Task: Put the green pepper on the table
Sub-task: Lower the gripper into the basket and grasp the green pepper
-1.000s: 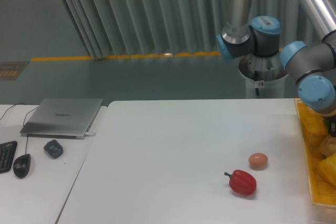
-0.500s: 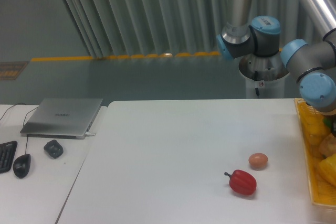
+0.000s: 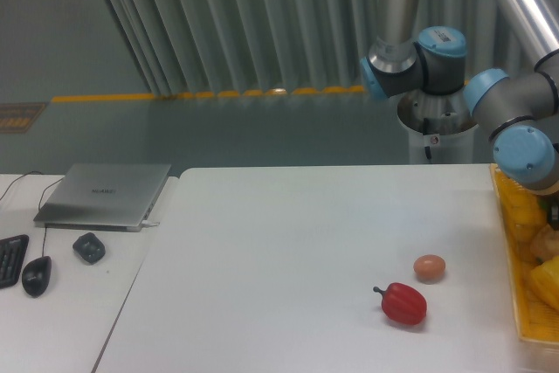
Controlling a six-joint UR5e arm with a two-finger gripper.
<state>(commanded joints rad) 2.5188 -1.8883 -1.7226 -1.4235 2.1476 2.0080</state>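
White table (image 3: pixel 288 259) is showing only the red pepper (image 3: pixel 403 303) and an egg (image 3: pixel 429 267), green pepper partly visible in the yellow bin, arm (image 3: pixel 515 120) reaching over the yellow bin (image 3: pixel 511 281), gripper out of frame so can't tell its state — placing not done

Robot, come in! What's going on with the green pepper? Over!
Gripper out of frame, over yellow bin. Green pepper partly in sight in the bin. Table holds red pepper, egg.

A silver-grey robot arm (image 3: pixel 410 32) built from round metal tubes is pictured, its joints capped in light blue plastic. A white pedestal base (image 3: pixel 441 133), marked with a small red-and-white label and trailed by a thin dark cable, is seen beyond the table's far edge.
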